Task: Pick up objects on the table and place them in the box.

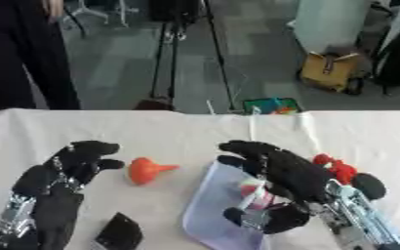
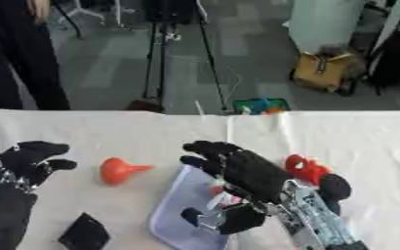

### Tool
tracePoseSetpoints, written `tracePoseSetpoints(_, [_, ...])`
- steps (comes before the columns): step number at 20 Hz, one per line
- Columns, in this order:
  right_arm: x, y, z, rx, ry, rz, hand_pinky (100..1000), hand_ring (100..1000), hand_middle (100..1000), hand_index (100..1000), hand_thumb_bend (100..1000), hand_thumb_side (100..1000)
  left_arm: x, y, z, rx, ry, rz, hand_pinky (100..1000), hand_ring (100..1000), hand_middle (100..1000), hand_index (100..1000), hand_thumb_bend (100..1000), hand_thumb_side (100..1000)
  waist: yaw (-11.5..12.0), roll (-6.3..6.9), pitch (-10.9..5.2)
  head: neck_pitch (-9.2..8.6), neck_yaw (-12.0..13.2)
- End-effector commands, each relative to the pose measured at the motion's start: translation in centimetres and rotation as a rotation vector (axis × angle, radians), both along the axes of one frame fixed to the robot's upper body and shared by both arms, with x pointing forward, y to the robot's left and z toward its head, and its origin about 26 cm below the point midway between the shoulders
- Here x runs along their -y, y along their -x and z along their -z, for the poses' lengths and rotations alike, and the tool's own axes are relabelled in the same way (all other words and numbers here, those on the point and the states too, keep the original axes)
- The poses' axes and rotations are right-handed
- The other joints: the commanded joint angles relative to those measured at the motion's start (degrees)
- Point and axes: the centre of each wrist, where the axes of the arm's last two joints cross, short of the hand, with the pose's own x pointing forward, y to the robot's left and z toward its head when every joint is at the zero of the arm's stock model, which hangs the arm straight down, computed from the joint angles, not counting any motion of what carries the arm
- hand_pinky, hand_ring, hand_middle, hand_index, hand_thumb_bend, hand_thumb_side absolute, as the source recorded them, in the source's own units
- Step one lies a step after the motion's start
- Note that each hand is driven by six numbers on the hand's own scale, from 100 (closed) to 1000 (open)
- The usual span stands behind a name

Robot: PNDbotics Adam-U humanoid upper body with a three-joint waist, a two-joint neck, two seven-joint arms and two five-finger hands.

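box [image 1: 205, 205] contents — hidden by right hand [image 1: 285, 178]

No readable text, label, brand or number anywhere (table things and background alike)

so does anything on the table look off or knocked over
Mildly. The orange funnel-shaped object lies on its side on the white tablecloth, spout pointing toward the pale lavender box, which sits askew to the table edge. The right hand hovers over it. Nothing looks spilled or broken.
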Motion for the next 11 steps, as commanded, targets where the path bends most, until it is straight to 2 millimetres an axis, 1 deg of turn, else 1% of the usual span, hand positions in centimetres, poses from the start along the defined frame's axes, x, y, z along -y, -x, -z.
tracePoseSetpoints(1, [1.4,1.4,-3.1,0.077,-0.188,-0.01,794,926,850,932,259,1000,0.0,0.1,-0.6,0.027,0.001,-0.001,739,811,722,744,147,1000,-0.3,0.19,-1.54,-0.54,0.6])
tracePoseSetpoints(3, [2.5,2.7,-4.7,0.113,-0.298,-0.025,793,922,846,925,244,1000,-0.1,0.1,-0.6,0.028,0.003,-0.007,739,811,722,743,147,1000,-0.5,0.26,-1.51,-0.4,1.2])
tracePoseSetpoints(4, [3.1,3.4,-5.5,0.128,-0.335,-0.031,795,919,843,912,220,1000,-0.2,0.1,-0.6,0.029,0.004,-0.009,739,811,722,743,147,1000,-0.7,0.32,-1.5,-0.33,1.5])
tracePoseSetpoints(7, [5.5,5.9,-7.8,0.198,-0.436,-0.033,796,911,837,896,208,1000,-0.3,0.1,-0.6,0.034,0.006,-0.019,739,811,722,743,146,1000,-1.4,0.66,-1.42,-0.02,3.1])
tracePoseSetpoints(10, [7.1,7.9,-8.9,0.232,-0.482,-0.021,798,909,836,891,212,1000,-0.4,0.1,-0.7,0.038,0.007,-0.027,739,811,722,743,145,1000,-1.8,0.92,-1.36,0.18,4.0])
tracePoseSetpoints(11, [8.3,8.5,-9.0,0.246,-0.494,0.01,798,909,836,890,216,1000,-0.5,0.1,-0.7,0.042,0.008,-0.032,740,811,722,743,144,1000,-2.2,1.19,-1.35,0.45,4.9])
